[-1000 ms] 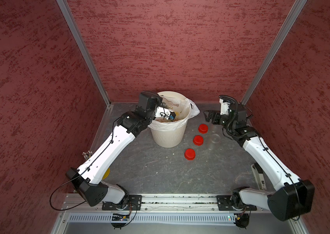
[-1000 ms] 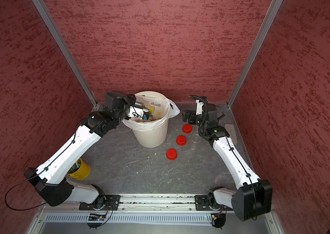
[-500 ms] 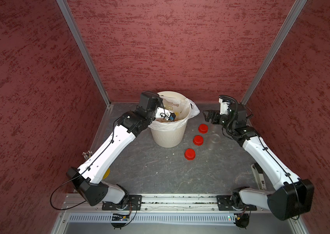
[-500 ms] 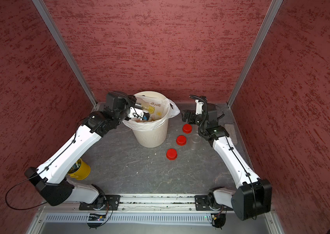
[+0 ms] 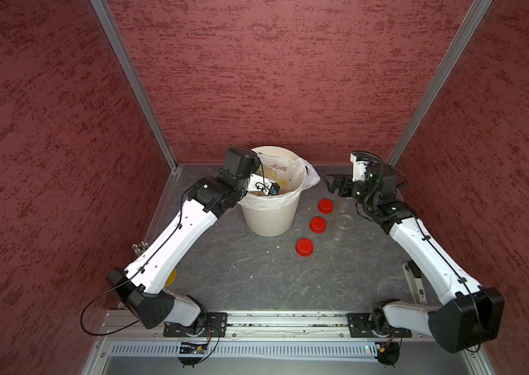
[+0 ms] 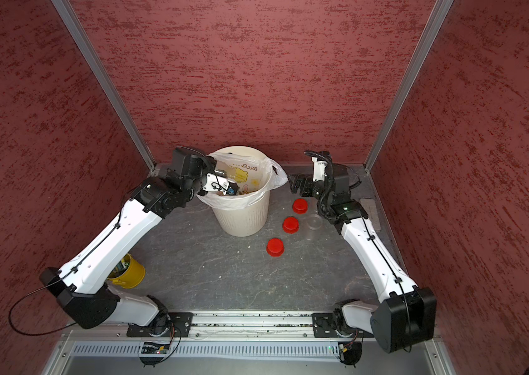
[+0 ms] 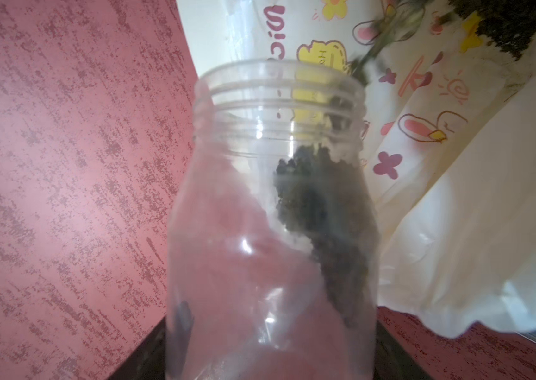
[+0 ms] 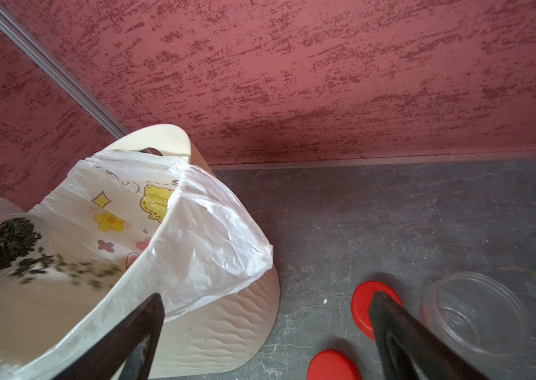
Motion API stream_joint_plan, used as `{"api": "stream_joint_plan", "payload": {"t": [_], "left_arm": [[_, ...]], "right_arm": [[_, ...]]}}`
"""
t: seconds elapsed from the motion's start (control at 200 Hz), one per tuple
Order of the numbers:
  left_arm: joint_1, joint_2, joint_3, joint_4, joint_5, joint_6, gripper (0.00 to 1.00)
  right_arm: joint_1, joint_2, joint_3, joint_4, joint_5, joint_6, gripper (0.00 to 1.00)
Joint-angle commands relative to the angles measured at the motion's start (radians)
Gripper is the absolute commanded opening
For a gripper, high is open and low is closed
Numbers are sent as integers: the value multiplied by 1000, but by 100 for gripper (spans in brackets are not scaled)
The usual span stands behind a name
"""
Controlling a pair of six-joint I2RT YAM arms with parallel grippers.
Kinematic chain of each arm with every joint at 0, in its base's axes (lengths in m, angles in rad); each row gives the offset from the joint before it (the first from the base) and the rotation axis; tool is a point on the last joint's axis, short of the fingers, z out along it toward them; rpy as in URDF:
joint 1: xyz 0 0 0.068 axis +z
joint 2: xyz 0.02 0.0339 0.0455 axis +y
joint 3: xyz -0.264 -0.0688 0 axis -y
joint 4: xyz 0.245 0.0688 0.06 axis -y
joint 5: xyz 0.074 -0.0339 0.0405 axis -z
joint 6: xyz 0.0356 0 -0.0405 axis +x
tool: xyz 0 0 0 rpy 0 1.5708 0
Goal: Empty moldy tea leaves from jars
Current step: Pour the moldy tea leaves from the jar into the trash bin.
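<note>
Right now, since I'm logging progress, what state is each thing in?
held jar: lid off, tipped over the bin, leaves spilling out.
standing jar: upright, open, empty.
lids: three, all off, lying loose.
bin: upright, lined, leaves inside.
left gripper: shut on held jar.
right gripper: open, empty.

Top views: mounted high above the front rail (image 5: 289, 324), pitched down toward the back wall (image 5: 273, 81). Both take in the whole table (image 5: 256, 276) from far off, with near-identical framing.
Left wrist: very close, looks along the jar (image 7: 270, 230) into the bag (image 7: 457, 230).
Right wrist: low and near, looks past its own fingers (image 8: 401, 335) at the bin (image 8: 227, 329) and back wall.
The wrist views share the jar mouth and the bag.
</note>
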Motion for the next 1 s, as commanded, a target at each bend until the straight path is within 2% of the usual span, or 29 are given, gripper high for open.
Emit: {"api": "stream_joint_plan", "payload": {"t": [0.0, 0.14, 0.381, 0.576, 0.842, 0.997], "left_arm": [[3, 0, 11, -12, -16, -4, 63], [4, -14, -57, 5, -14, -19, 63], [1, 15, 40, -19, -25, -1, 64], [14, -1, -22, -37, -22, -16, 64], [-3, 70, 143, -82, -30, -20, 64], [7, 55, 58, -102, -25, -60, 64]], "right_arm": [[-7, 5, 33, 34, -38, 19, 99], [-7, 0, 31, 53, -65, 23, 99], [-8, 0, 42, 57, -71, 23, 99], [-8, -4, 34, 59, -72, 24, 99], [-7, 10, 59, 54, -74, 20, 99], [-7, 11, 52, 53, -75, 19, 99]]}}
